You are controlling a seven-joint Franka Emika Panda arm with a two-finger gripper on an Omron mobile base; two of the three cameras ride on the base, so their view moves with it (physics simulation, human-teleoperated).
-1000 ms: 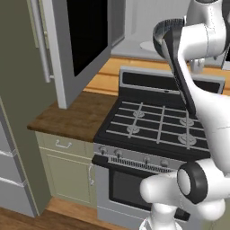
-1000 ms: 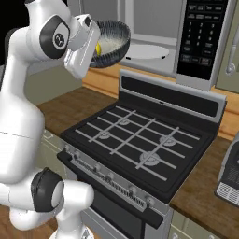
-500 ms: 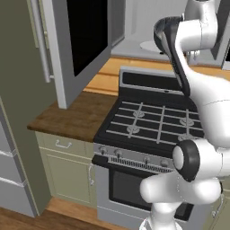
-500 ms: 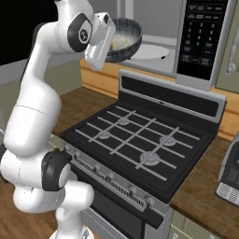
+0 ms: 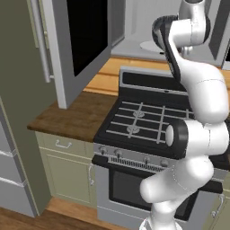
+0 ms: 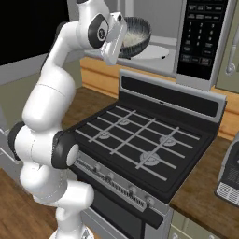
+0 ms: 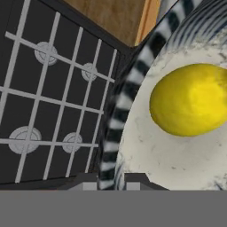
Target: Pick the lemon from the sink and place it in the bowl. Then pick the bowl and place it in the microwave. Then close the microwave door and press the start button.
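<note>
We have the microwave point(image 6: 154, 42) hanging open above the stove point(image 6: 140, 144), its wide microwave door point(image 5: 85, 40) swung out over the counter's left end, black glass toward us. The cavity with its white turntable plate point(image 6: 156, 52) lies just behind the bowl point(image 6: 135, 36), which we carry high over the stove's back edge, at the mouth of the opening.

Our first worry is clearance. We judge the bowl's far rim could clip the microwave's lower front edge or the side of the control panel point(image 6: 198, 35) if we push in too low or too far right, and a knock there could twist the bowl in our grip. We pinch only one point of the rim, so the bowl hangs as a lever from it; a jolt or sudden tilt may let it slip or rotate.

Second, the lemon point(image 7: 190, 99) sits loose inside the bowl, near the centre of its floor. Any steep tilt could roll it over the rim onto the stove grates below.

The gripper point(image 7: 111, 179) is closed to a narrow gap on the bowl's near rim, one finger inside and one outside the striped wall, in the hand view. It touches nothing else that we can see.
</note>
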